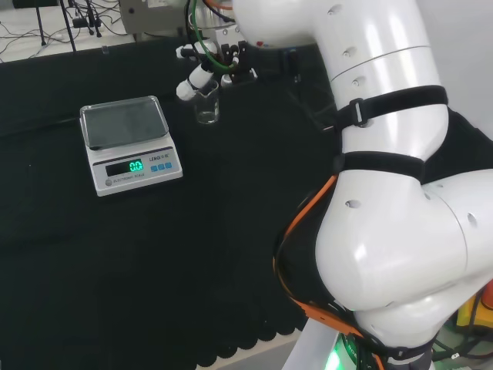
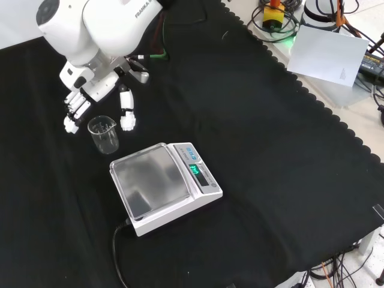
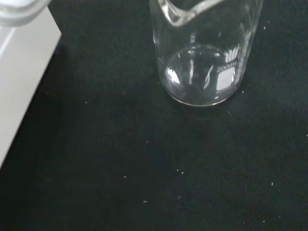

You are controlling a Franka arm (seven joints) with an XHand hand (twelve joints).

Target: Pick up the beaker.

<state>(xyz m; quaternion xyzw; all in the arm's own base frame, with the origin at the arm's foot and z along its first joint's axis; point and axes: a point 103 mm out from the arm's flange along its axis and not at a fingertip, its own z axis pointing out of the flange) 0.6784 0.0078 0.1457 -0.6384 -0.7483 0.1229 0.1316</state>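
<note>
A clear glass beaker (image 2: 104, 134) stands upright on the black cloth, just beyond the scale in the front view. It looks empty in the wrist view, where the beaker (image 3: 204, 53) is close and large with white print on its wall. The hand (image 2: 99, 102) hangs right above and behind it, fingers pointing down on both sides of the rim without closing on the glass. In the head view the beaker (image 1: 206, 106) sits right of the scale, with the hand (image 1: 202, 71) over it. The fingers look relaxed and spread.
A white digital scale (image 2: 162, 183) with a grey pan stands next to the beaker, its cable running toward the cloth's near edge in the front view. The scale (image 1: 131, 142) is left of the beaker in the head view. The arm's white links (image 1: 385, 193) stand at the right.
</note>
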